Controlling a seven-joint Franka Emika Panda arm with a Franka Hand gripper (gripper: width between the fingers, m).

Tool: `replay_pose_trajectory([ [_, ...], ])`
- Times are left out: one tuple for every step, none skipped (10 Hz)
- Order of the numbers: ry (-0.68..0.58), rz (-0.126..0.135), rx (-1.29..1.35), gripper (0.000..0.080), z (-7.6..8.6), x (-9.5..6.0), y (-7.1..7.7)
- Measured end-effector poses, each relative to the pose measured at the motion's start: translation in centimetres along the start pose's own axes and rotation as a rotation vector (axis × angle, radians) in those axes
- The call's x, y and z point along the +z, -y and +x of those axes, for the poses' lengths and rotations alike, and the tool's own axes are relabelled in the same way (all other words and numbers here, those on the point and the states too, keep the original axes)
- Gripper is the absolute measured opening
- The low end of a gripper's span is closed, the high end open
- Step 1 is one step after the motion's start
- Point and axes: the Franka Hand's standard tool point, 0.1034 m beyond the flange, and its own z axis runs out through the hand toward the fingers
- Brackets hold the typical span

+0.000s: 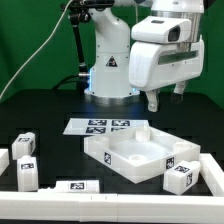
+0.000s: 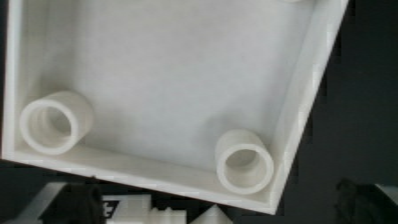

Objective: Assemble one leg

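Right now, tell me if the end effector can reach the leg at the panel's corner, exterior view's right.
Probably yes: the end effector hangs open above the panel, nothing covers the leg, though the panel's wall beside it may crowd a finger.

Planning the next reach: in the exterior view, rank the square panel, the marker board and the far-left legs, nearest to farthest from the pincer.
1. Square panel, right below the pincer.
2. Marker board, off toward the exterior view's left.
3. Far-left legs, by the exterior view's left edge, farthest.
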Motion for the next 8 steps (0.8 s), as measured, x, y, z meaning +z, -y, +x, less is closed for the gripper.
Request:
replay_pose_trajectory([
  [0.001,0.001,0.000,0.0650,0.0,0.1,0.0],
  [0.002,0.003,0.000,0.0650,-0.1,0.3,0.1],
  [-0.019,0.000,0.014,0.0650,-0.2,1.5,0.8],
  [-0.015,0.016,0.030,0.0650,-0.7,3.4,2.1],
  [-0.019,0.023,0.029,0.0650,-0.6,4.5,2.6],
  [-0.026,0.025,0.028,0.0650,-0.5,5.3,2.8],
  [-0.029,0.029,0.028,0.0650,-0.6,6.0,2.9],
  [-0.034,0.031,0.031,0.0650,-0.6,6.7,3.0],
])
